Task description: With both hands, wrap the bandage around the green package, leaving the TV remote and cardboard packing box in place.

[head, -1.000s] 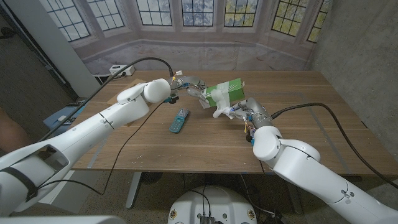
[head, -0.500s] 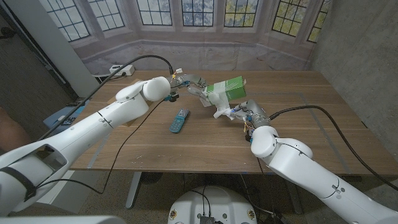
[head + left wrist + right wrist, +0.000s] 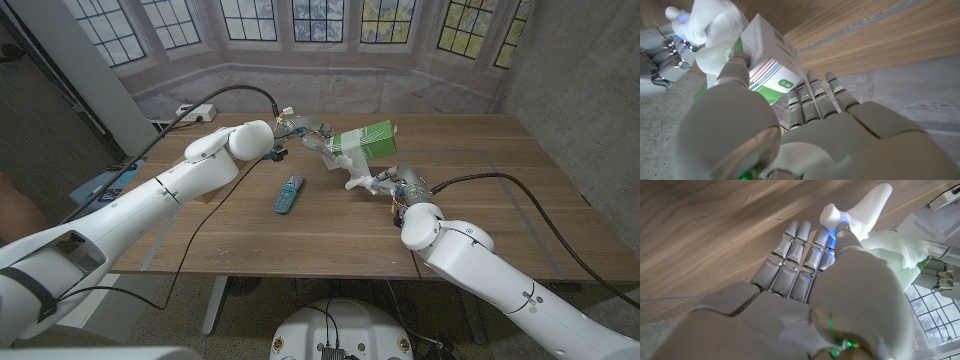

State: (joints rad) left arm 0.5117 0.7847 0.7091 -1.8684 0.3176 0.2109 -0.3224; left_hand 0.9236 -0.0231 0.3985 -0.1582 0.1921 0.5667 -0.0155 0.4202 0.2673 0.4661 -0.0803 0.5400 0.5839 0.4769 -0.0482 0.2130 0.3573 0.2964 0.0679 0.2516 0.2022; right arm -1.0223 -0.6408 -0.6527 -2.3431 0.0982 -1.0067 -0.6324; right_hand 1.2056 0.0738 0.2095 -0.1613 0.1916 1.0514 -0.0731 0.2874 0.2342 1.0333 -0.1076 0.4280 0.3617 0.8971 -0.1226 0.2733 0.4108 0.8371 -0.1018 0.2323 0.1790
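Note:
My left hand (image 3: 305, 137) holds the green package (image 3: 367, 138) by one end, lifted above the table and tilted. A white bandage (image 3: 347, 161) is wound around the package near that hand, and its tail runs down to my right hand (image 3: 388, 184), which pinches it just above the tabletop. In the left wrist view, the package (image 3: 771, 54) shows its white and green printed face beyond my fingers (image 3: 810, 102), with the bandage (image 3: 715, 25) bunched beside it. In the right wrist view, the bandage (image 3: 875, 215) rises from my fingertips (image 3: 832, 227). The TV remote (image 3: 289, 193) lies on the table in front of the package.
A black cable (image 3: 215, 215) trails across the wooden table (image 3: 500, 210) under my left arm. A white power strip (image 3: 197, 113) sits beyond the table's far left corner. The windowed wall stands behind the table.
The package has risen a little and tilted its far end up. My right hand has drawn slightly to the left with the bandage tail. The remote has not moved.

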